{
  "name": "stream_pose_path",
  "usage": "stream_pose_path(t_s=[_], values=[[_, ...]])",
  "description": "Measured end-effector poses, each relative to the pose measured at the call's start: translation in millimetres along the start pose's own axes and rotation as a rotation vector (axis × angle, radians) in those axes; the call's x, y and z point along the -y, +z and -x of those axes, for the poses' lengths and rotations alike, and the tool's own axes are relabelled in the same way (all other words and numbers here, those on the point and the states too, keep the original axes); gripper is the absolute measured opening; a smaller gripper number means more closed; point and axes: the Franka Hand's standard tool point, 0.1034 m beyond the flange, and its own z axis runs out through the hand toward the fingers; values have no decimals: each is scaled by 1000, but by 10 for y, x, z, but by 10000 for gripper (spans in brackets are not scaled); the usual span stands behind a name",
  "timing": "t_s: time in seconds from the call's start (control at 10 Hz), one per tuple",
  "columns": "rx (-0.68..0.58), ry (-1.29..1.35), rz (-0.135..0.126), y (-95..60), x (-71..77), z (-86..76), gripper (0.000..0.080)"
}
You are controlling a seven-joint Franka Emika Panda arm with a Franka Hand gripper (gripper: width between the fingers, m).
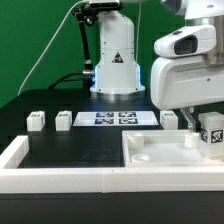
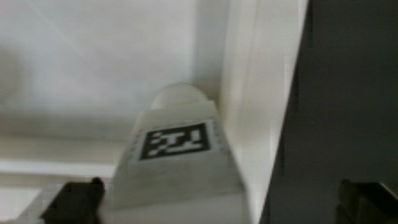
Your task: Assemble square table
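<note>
The square table's white top [image 1: 150, 153] lies at the exterior view's lower right, raised rim up. My gripper [image 1: 203, 128] hangs over its near right corner. One white tagged leg [image 1: 211, 134] stands there just below the hand. In the wrist view that leg [image 2: 175, 150] rises from the top's floor [image 2: 89, 70] beside the rim [image 2: 249, 90], between my two dark fingertips [image 2: 75, 203]. The gripper [image 2: 217, 206] is open and grips nothing. Three more legs [image 1: 37, 120] [image 1: 64, 118] [image 1: 169, 118] lie on the black worktop.
The marker board [image 1: 113, 118] lies flat behind the top, between the loose legs. A long low white wall [image 1: 60, 172] edges the worktop's front and left. The robot's white base [image 1: 115, 70] stands at the back.
</note>
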Motion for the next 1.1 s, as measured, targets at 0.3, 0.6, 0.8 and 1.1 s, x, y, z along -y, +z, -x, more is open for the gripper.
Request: stream_pose_path(t_s=[0.3,0.6,0.8,1.1], values=[[0,28,-1,9,-11,1,482],[0,38,0,12,-28,2,291],[0,71,0,13,-30,2,291],[-15,387,-1,22,-44,-1,291]])
